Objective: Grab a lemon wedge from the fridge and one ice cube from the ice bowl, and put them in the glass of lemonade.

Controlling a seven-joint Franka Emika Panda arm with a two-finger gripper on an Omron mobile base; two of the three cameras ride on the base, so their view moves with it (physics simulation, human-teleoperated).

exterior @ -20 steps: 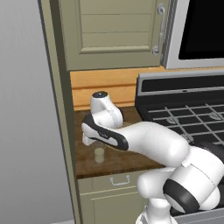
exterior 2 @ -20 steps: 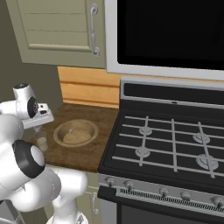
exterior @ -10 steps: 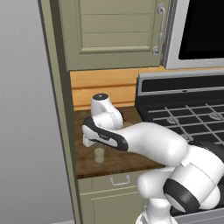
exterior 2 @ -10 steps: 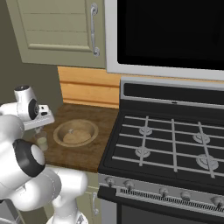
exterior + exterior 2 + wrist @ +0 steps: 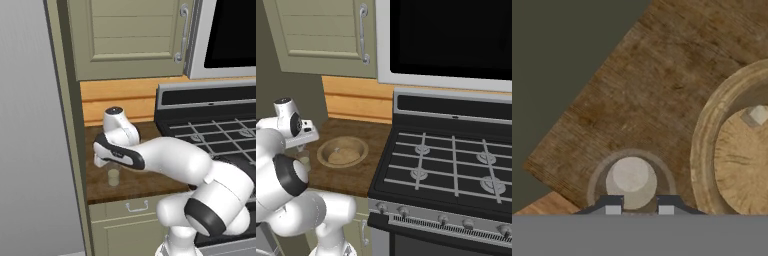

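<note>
Tool (image 5: 639,206) state first: its 2 dark finger tips stand a narrow gap apart at the bottom of the hand view, directly over the glass of lemonade (image 5: 631,181), and I cannot tell whether anything sits between them. From the left base view, the tool (image 5: 102,161) hangs at the end of the white arm (image 5: 170,160), just above the glass of lemonade (image 5: 114,176), which stands upright on the brown wooden tabletop (image 5: 135,182) near its front edge.

Just beside the glass lies the ice bowl (image 5: 732,150), a round tan dish with a pale wood-grained floor; 1 small pale cube (image 5: 757,115) rests inside it toward the rim. From the right base view, the ice bowl (image 5: 342,151) sits between the arm and the black stove (image 5: 451,170), near the middle of the tabletop (image 5: 363,172).

Above the tabletop runs an orange wooden backsplash (image 5: 120,102), and over that a pale green cabinet door (image 5: 130,35) with a metal handle (image 5: 183,32).
</note>
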